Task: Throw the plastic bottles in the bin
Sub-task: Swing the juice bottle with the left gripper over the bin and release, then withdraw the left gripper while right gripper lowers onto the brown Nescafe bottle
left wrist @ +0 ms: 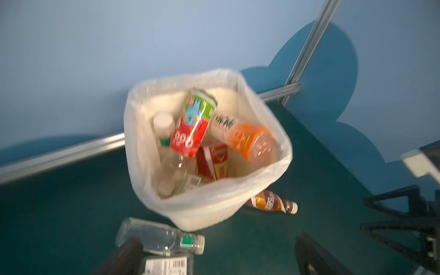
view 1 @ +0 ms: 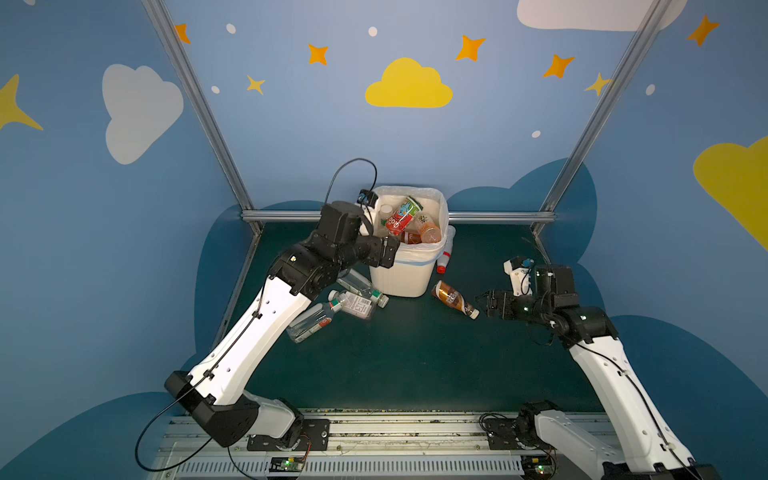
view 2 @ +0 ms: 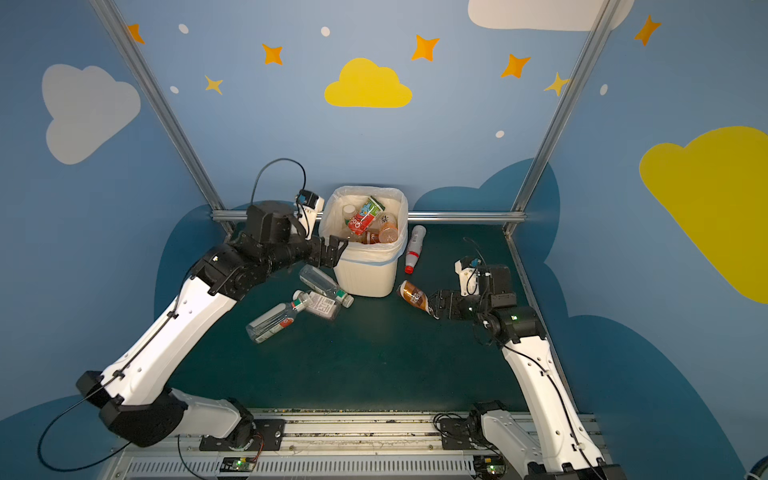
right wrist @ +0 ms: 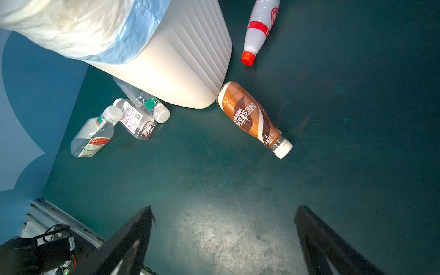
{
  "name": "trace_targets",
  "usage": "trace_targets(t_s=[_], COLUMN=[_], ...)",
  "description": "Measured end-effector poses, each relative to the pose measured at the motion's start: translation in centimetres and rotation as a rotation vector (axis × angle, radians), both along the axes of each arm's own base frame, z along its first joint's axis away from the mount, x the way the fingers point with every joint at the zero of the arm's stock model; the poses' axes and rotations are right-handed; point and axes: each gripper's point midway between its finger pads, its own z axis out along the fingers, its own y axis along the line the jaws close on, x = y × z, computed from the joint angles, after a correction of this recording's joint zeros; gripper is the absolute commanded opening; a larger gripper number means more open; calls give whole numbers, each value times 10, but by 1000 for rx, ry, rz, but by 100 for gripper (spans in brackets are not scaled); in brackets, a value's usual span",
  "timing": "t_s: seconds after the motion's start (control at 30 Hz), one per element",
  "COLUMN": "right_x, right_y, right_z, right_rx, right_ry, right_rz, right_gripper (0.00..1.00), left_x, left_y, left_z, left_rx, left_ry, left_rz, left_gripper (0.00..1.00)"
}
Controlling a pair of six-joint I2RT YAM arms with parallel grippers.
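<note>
The cream bin (view 1: pixel 401 278) with its bag liner stands at the back middle and holds several plastic bottles, a red-and-green can (view 1: pixel 401 216) and an orange bottle (view 1: pixel 430 230) on top. My left gripper (view 1: pixel 395 249) hovers open and empty at the bin's near left rim (left wrist: pixel 207 204). Three clear bottles (view 1: pixel 357 286) (view 1: pixel 353 306) (view 1: pixel 309 322) lie left of the bin's foot. A brown bottle (view 1: pixel 453 298) lies at the bin's right corner, white cap toward my right gripper (view 1: pixel 482 305), which is open, low and just short of it (right wrist: pixel 252 119).
A white bottle with a red cap (view 2: pixel 414 249) lies on the green table behind the bin's right side. Aluminium frame rails (view 1: pixel 498 216) run along the back edge and corners. The arm bases sit on a rail (view 1: pixel 395 432) at the front.
</note>
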Motion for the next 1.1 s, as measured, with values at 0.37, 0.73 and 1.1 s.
trace_targets(t_s=[0.37,0.73,1.1], right_x=[26,88,127], right_y=[29,43,59], right_z=[-49,-98,-146], right_rx=[-60,-196,-344], right_ry=[113,192,238], right_rz=[109,148,218], right_gripper=[94,94,95], left_x=[-71,-95,-104], left_y=[64,90,102], left_z=[-126,-128,-143], left_rx=[-89,-141,-102], left_ry=[319,318,340], left_rz=[230,352,391], left_gripper=[99,99,99])
